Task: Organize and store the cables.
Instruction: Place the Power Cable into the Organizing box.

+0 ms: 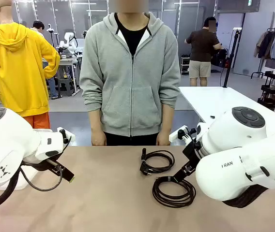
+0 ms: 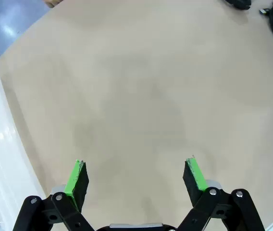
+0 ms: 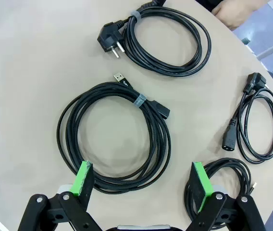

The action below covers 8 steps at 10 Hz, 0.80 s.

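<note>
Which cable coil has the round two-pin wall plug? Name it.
The top coil in the right wrist view, nearest the person's hand. Its plug shows two metal pins; the big coil below it ends in a flat USB tip.

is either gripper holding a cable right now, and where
Nothing is held. The left gripper is open over bare table; the right gripper is open above the coiled cables.
</note>
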### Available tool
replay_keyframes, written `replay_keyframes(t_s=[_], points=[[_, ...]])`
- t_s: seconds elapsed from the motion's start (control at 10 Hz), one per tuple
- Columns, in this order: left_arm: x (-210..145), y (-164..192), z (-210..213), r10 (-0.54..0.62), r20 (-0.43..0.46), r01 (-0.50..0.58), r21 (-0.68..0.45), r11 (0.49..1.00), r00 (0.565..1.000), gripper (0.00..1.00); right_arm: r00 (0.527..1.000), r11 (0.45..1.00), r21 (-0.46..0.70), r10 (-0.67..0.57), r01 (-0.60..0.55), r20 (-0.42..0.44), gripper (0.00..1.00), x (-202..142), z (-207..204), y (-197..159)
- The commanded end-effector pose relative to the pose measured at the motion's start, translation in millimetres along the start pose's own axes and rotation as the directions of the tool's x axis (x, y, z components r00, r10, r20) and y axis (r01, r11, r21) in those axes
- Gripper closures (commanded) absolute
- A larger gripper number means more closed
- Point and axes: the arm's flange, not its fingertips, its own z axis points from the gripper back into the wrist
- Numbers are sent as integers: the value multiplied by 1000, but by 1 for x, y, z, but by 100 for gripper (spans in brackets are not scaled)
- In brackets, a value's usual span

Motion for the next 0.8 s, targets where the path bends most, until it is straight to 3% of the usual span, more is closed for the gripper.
replay_keyframes(t_s=[0.0,0.7], points=[[0,0,0,0,0,0,0,1000,1000,0,1000,1000,0,0,0,0,0,0,0,0],[0,0,0,0,0,0,0,1000,1000,0,1000,1000,0,0,0,0,0,0,0,0]])
